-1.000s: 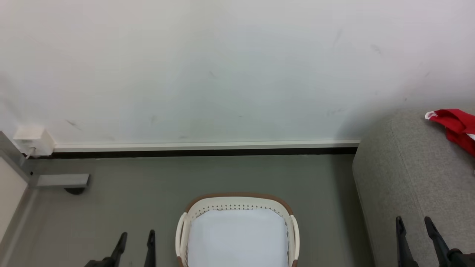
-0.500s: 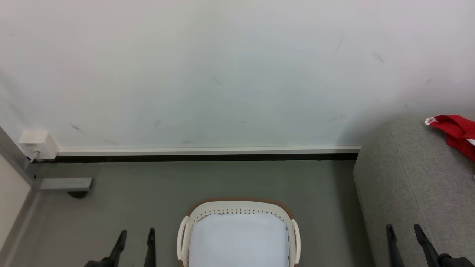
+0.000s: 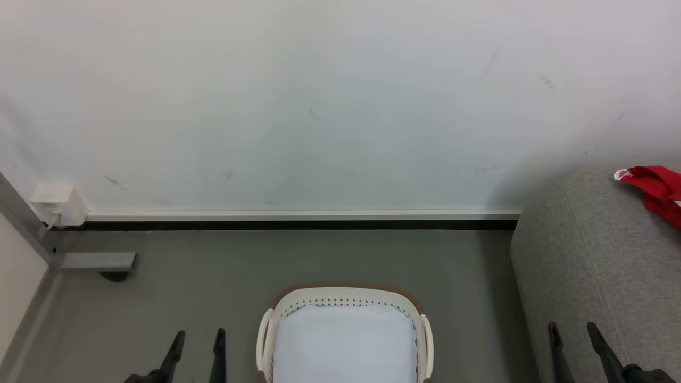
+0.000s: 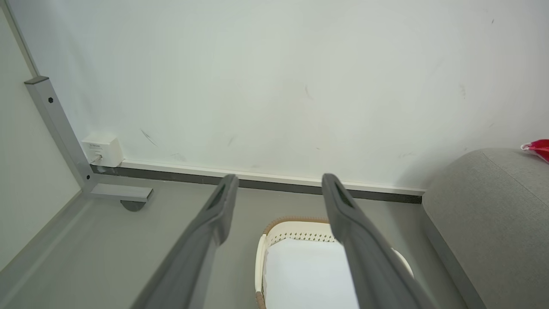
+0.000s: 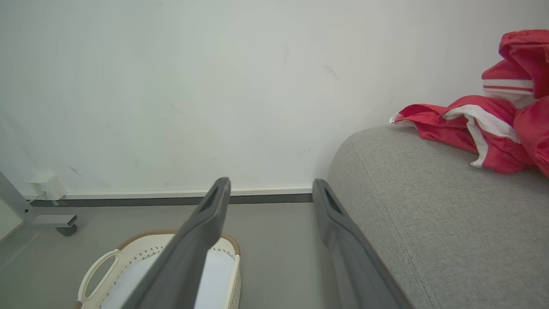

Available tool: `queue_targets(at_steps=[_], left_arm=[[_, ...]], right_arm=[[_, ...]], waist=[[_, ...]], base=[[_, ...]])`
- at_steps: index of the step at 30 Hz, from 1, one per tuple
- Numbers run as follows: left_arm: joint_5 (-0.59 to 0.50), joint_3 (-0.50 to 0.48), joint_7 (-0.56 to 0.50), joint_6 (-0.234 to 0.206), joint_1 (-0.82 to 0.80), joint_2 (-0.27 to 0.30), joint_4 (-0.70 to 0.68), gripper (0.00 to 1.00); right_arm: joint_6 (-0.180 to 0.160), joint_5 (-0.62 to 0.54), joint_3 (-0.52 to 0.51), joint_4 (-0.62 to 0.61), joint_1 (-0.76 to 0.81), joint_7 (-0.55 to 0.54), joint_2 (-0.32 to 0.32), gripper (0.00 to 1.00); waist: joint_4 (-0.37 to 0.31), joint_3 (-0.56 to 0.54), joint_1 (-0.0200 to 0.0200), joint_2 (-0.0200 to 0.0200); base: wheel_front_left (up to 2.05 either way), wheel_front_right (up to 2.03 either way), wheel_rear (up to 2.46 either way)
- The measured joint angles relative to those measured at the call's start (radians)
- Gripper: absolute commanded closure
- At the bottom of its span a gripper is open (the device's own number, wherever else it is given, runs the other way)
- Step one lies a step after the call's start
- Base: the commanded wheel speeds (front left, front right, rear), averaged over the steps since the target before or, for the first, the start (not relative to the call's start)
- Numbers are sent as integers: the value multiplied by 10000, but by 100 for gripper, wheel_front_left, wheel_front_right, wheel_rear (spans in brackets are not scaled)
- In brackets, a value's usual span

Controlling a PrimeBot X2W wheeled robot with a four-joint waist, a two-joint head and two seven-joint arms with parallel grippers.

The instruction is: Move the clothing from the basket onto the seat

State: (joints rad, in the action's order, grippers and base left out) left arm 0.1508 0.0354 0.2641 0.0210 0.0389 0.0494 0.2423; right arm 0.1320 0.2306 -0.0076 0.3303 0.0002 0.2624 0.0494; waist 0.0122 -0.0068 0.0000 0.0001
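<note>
The cream basket (image 3: 345, 294) with a brown rim stands on the floor at the bottom centre, holding a flat white liner (image 3: 343, 343). Red clothing (image 3: 657, 190) with white stripes lies on the grey seat (image 3: 590, 255) at the right; the right wrist view shows the clothing (image 5: 493, 124) bunched on top of the seat (image 5: 429, 214). My left gripper (image 3: 197, 334) hangs open left of the basket with nothing between its fingers. My right gripper (image 3: 572, 325) is open and bare in front of the seat. In the left wrist view the basket (image 4: 296, 227) sits between my fingers (image 4: 223, 206).
A white wall with a dark skirting strip (image 3: 298, 225) runs behind the basket. A white socket box (image 3: 58, 205) and a grey metal frame foot (image 3: 96, 261) sit at the left. Grey floor (image 3: 330, 255) lies between the basket and the wall.
The whole picture has shifted slightly down and right, so the camera has moved. My right gripper sits lower in the view. Both grippers stay open; the clothing has not moved on the seat.
</note>
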Motion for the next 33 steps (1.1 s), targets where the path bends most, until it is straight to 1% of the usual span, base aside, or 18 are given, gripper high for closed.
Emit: queue_targets(at_steps=[9, 11, 12, 18, 33], left_arm=[[36, 19, 0, -6, 0, -2, -13, 0], [94, 42, 0, 92, 1, -10, 36, 0], [92, 56, 0, 94, 21, -23, 125, 100], [213, 63, -94, 107, 151, -82, 575, 100], [3060, -236, -798, 286, -14, -86, 512, 100]], right_arm=[[0, 88, 94, 8, 0, 0, 0, 0], [0, 88, 104, 38, 5, -4, -6, 0], [0, 88, 104, 111, 27, -17, -17, 100], [0, 238, 96, 525, 151, -163, -142, 100], [0, 2880, -102, 284, 49, -867, -136, 100]], waist=[[13, 42, 0, 0], [8, 49, 0, 0], [10, 49, 0, 0], [10, 51, 0, 0], [-7, 57, 1, 0]], base=[[0, 0, 0], [0, 0, 0], [0, 0, 0], [0, 0, 0], [0, 0, 0]])
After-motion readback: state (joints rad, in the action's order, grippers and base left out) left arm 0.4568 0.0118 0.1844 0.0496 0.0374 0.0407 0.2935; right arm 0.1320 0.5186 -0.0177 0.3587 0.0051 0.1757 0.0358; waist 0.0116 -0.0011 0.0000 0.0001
